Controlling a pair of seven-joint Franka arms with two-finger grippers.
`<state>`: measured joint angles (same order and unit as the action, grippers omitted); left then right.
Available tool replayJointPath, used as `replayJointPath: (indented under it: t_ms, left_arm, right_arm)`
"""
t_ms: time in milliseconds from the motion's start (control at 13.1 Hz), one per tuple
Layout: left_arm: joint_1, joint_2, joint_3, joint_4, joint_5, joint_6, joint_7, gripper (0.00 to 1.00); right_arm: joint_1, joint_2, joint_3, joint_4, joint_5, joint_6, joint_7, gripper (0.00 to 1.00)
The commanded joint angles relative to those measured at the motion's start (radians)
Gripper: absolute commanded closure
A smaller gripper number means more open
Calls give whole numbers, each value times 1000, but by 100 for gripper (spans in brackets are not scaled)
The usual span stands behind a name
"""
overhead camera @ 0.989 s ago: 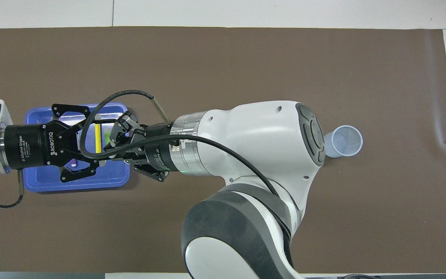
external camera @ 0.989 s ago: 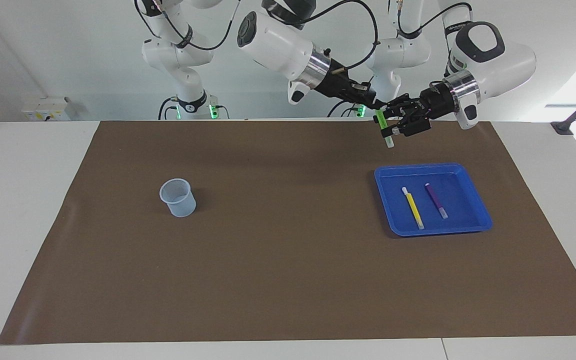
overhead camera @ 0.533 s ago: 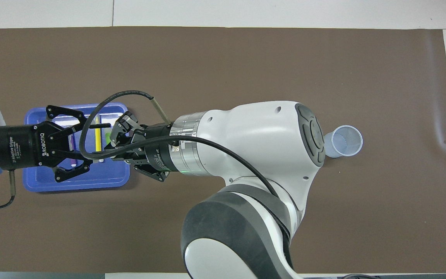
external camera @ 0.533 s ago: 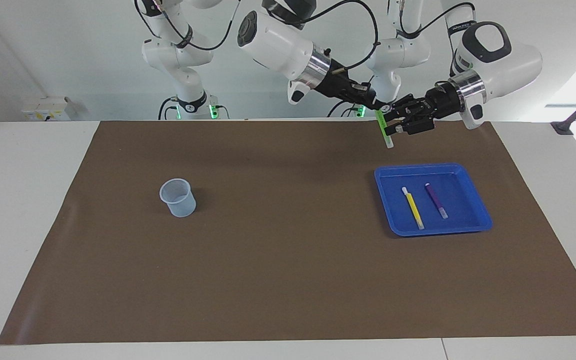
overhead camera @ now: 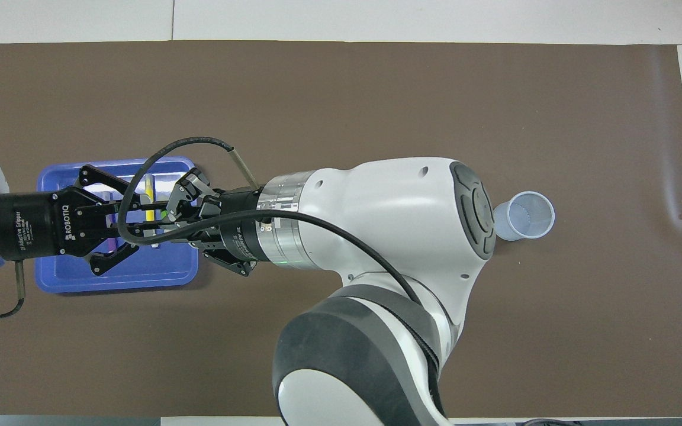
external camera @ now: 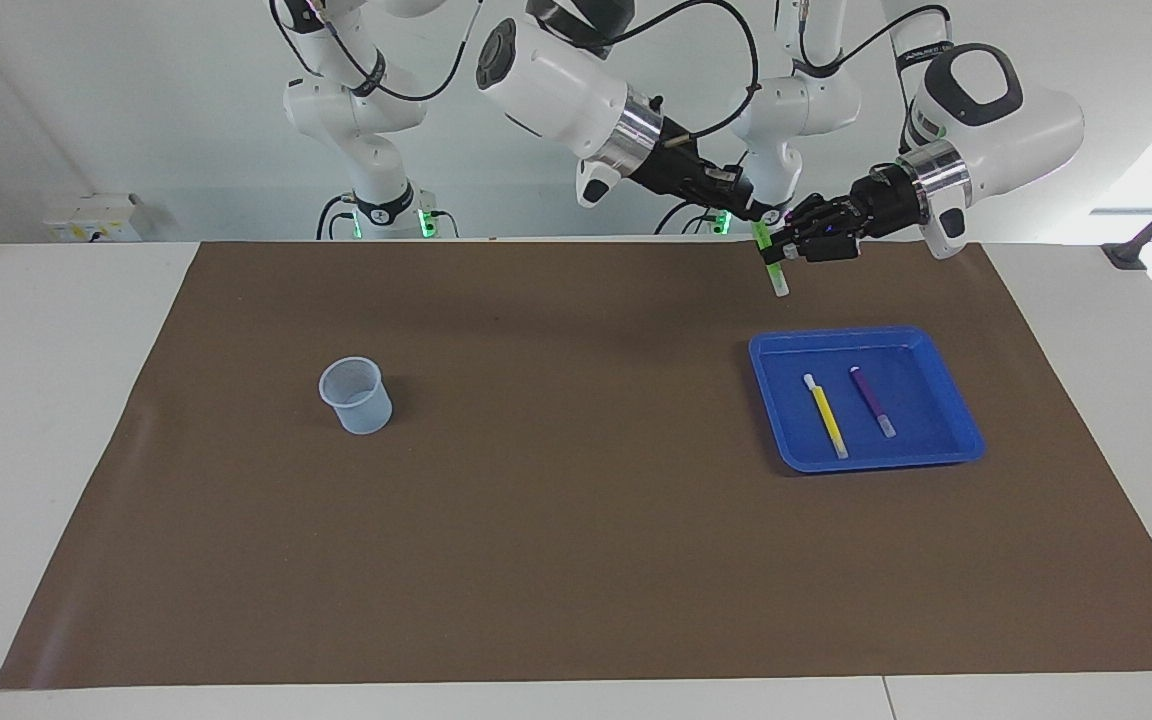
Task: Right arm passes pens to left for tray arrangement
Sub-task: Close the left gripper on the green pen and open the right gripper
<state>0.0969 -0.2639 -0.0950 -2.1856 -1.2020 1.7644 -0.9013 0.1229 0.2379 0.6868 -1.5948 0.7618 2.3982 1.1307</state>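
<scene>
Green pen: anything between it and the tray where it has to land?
Nothing visible. The green pen hangs in the air, both the right gripper and left gripper shut on it. The mat between it and the blue tray is bare; yellow pen and purple pen leave space.

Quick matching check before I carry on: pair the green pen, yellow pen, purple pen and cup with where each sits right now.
Things:
1. green pen
2. yellow pen
3. purple pen
4. cup

Places:
A. on the mat, toward the right arm's end
B. in the tray, beside the yellow pen
C. in the air, held between both pincers
D. in the tray, nearer its edge

Pairs: 1-C, 2-D, 3-B, 4-A
</scene>
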Motion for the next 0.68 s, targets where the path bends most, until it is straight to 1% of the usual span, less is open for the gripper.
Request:
replayJointPath:
  t_ms: [0, 152, 228, 304, 380, 533, 609]
  left_arm:
    - [4, -25, 0, -25, -18, -8, 7, 100]
    - [6, -25, 0, -25, -18, -6, 7, 100]
    - [6, -25, 0, -25, -18, -6, 7, 100]
    - [6, -25, 0, -25, -18, -6, 7, 100]
    - [6, -25, 0, -25, -18, -6, 7, 100]
    - [6, -25, 0, -25, -18, -5, 7, 100]
    - [6, -25, 0, -25, -18, -2, 7, 100]
  right_arm:
    - [1, 17, 16, 13, -19, 9, 20, 100]
    - [1, 17, 14, 13, -19, -4, 20, 100]
    - [0, 17, 14, 13, -32, -10, 12, 64]
    - [0, 15, 14, 12, -64, -13, 14, 15]
    - [0, 14, 14, 10, -81, -13, 17, 0]
    - [-11, -5, -2, -14, -104, -36, 6, 0]
    - [-14, -34, -22, -36, -130, -53, -3, 0]
